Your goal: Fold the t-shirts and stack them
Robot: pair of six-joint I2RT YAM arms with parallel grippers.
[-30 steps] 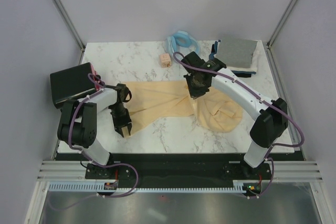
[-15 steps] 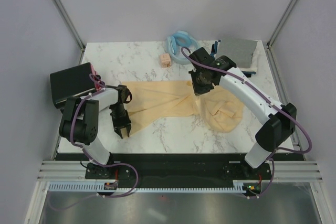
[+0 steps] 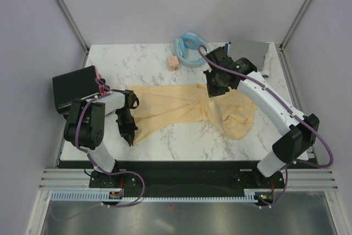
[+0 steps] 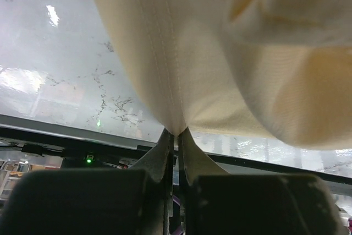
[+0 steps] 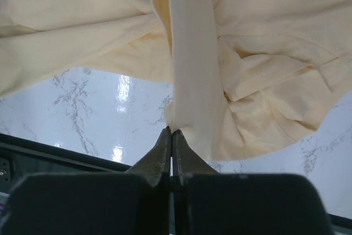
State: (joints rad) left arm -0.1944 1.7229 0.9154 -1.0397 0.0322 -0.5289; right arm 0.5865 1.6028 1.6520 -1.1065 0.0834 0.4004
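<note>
Pinching near-left hem corner of pale yellow t-shirt [image 3: 176, 108] in left jaws, clenched tight on the cloth. Gripping a lifted ridge of the same shirt at its far-right part in right jaws, likewise clenched on cloth. Lying spread across middle of surface [image 3: 132, 64], flat to the left, bunched to the right. Probably holding at two points to pull taut and flatten before folding; not yet folded. Leaving grey t-shirt [image 3: 248, 53] on pile at far-right corner, well apart.
</note>
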